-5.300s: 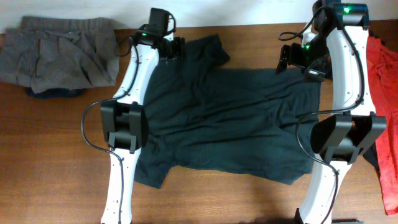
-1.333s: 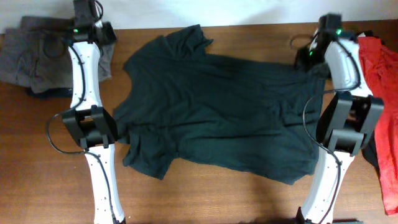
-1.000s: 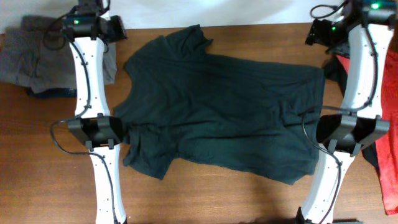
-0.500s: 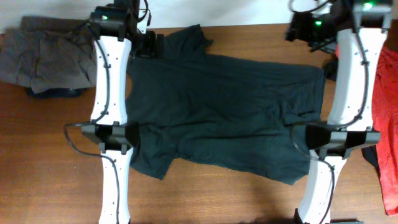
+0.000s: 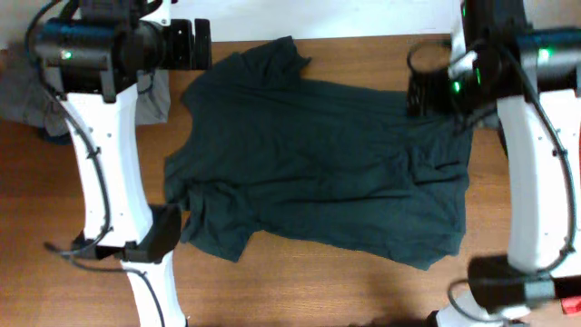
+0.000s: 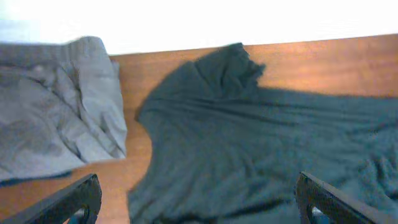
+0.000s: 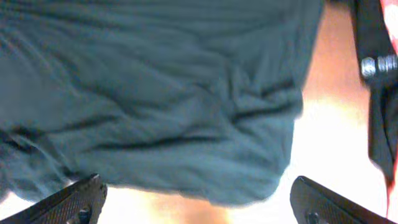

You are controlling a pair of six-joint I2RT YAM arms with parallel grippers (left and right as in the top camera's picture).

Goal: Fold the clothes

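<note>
The clothes' main piece, a dark T-shirt (image 5: 318, 154), lies spread flat on the wooden table (image 5: 300, 291), with one sleeve at the far edge and one at the near left. In the left wrist view the shirt (image 6: 249, 143) is below my open left gripper (image 6: 199, 208), nothing between the fingers. From overhead, the left gripper (image 5: 189, 44) hangs high beside the far sleeve. My right gripper (image 5: 425, 77) hovers over the shirt's far right corner. In the right wrist view it (image 7: 202, 205) is open and empty above the shirt's hem (image 7: 155, 93).
A grey garment (image 6: 56, 124) lies crumpled at the table's far left, partly hidden overhead by the left arm (image 5: 100, 118). A red sliver of cloth (image 7: 393, 43) shows at the right edge. The right arm (image 5: 536, 163) spans the table's right side.
Both arms have risen toward the camera. The left gripper moved off the far sleeve to the left; the right one stayed over the shirt's corner. The shirt stays flat.
</note>
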